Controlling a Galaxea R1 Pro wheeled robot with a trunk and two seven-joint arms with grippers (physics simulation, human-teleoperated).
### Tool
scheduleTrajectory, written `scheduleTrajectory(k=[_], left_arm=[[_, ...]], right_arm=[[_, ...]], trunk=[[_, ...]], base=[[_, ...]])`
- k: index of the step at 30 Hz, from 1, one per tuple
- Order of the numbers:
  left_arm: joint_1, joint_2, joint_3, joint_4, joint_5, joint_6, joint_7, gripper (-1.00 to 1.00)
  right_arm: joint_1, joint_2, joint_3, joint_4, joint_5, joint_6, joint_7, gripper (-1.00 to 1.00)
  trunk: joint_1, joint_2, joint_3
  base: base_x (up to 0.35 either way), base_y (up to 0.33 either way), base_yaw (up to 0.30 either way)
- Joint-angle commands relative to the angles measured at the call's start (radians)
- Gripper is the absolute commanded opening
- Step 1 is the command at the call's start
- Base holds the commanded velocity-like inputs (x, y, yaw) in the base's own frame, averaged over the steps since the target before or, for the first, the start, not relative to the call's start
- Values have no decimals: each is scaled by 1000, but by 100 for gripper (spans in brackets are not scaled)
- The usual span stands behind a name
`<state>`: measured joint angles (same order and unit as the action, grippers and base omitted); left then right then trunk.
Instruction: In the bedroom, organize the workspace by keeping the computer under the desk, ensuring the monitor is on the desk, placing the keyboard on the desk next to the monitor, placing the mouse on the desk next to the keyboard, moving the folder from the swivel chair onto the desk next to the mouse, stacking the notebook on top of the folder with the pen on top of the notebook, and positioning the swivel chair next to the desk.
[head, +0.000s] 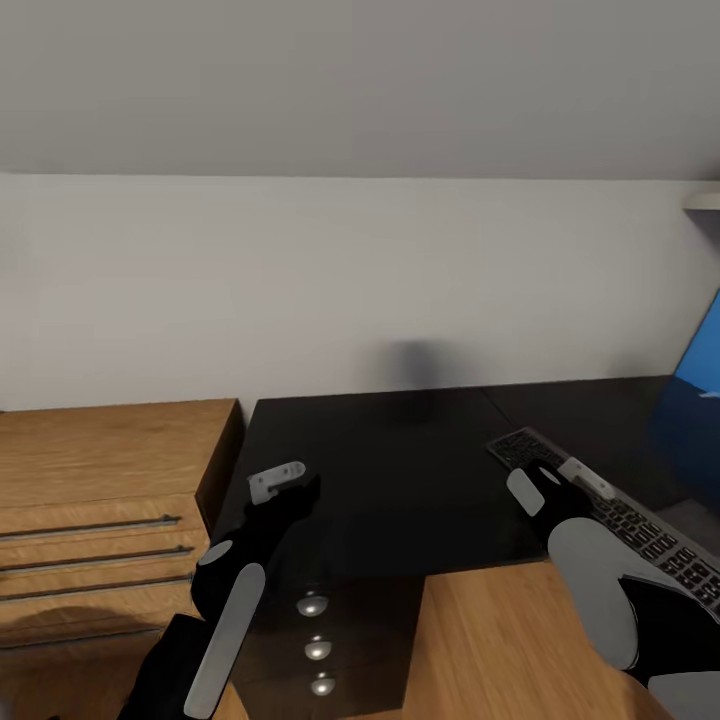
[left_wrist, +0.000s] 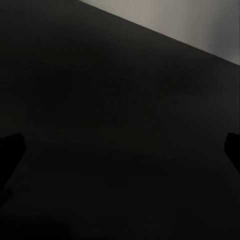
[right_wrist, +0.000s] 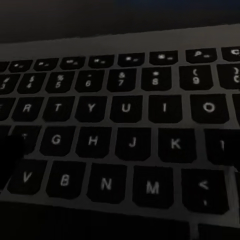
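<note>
My desk (head: 380, 470) has a glossy black top, and its dark drawer unit carries round silver knobs (head: 312, 605). The keyboard (head: 640, 530) shows black keys with pale letters in a silver-grey frame. The cabinet (head: 100, 470) is light wood-grain with dark bar handles. At the edge is a bright blue screen (head: 700, 355), the monitor. The wall (head: 300, 290) is plain off-white.

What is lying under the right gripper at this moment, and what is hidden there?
Under the right gripper lies the keyboard, resting on the desk; the right wrist view shows its letter keys close below. The arm covers part of the keyboard's near edge, so nothing can be said about what lies there.
</note>
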<state>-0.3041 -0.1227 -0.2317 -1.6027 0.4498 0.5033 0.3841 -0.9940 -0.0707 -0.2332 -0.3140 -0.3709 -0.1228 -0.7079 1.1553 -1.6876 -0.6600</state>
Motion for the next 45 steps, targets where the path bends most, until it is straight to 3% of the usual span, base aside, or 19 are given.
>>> scheduleTrajectory(k=[1, 11, 14, 21, 27, 42, 45], left_arm=[[-1, 0, -2, -1, 10, 2, 10, 100], [-1, 0, -2, 0, 10, 3, 10, 100], [-1, 0, -2, 0, 11, 5, 10, 100], [-1, 0, -2, 0, 12, 6, 10, 100], [-1, 0, -2, 2, 12, 6, 10, 100], [-1, 0, -2, 5, 12, 5, 10, 100], [-1, 0, -2, 5, 12, 3, 10, 100]], right_arm=[[0, 0, -11, 46, -29, -8, 2, 100], [0, 1, -10, 42, -25, -9, -1, 100], [0, 6, -12, -19, -18, -11, -5, 100], [0, 9, -10, -24, -14, -12, -4, 100], [0, 12, 27, -27, -13, -13, -4, 100], [0, 30, 34, -30, -11, -14, -25, 100], [0, 31, 34, -29, -11, -14, -25, 100]], trunk=[[0, 0, -2], [0, 0, -3], [0, 0, -3], [0, 0, -2], [0, 0, -2], [0, 0, -2], [-11, 21, 8]], base=[[0, 0, 274], [0, 0, 110], [0, 0, -31], [0, 0, -20], [0, 0, -1], [0, 0, 0], [0, 0, 0]])
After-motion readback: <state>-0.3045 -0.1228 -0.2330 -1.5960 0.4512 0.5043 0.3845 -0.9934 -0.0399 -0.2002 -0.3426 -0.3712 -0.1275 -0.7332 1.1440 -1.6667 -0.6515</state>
